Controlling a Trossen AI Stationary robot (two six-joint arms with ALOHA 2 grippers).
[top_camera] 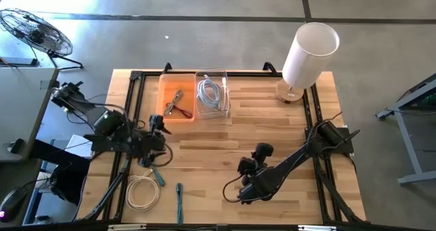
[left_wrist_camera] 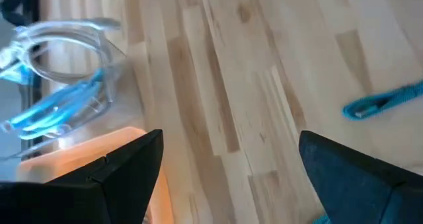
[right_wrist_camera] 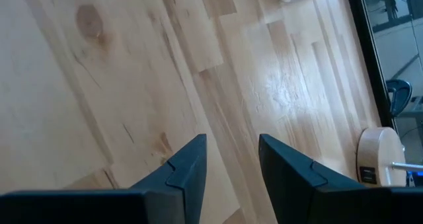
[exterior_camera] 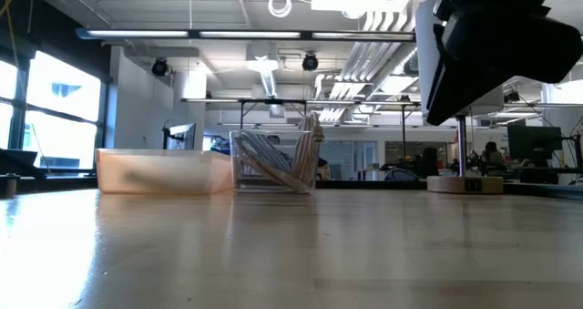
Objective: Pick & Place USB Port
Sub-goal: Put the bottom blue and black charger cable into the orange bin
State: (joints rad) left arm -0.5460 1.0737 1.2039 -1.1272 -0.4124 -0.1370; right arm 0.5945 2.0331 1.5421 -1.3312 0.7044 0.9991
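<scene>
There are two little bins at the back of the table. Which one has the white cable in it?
The clear bin, the one nearer the lamp, holds the coiled white cable. The orange bin beside it holds a small grey cable and a dark one.

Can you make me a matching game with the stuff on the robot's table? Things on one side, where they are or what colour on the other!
Things:
1. orange tray
2. clear box
3. lamp
4. loose white cable

Clues:
A. holds a coiled white cable
B. tall and white, on a round wooden base
C. lies on the table near the front edge, by the left arm
D. holds a dark cable

Pairs: 1-D, 2-A, 3-B, 4-C
</scene>
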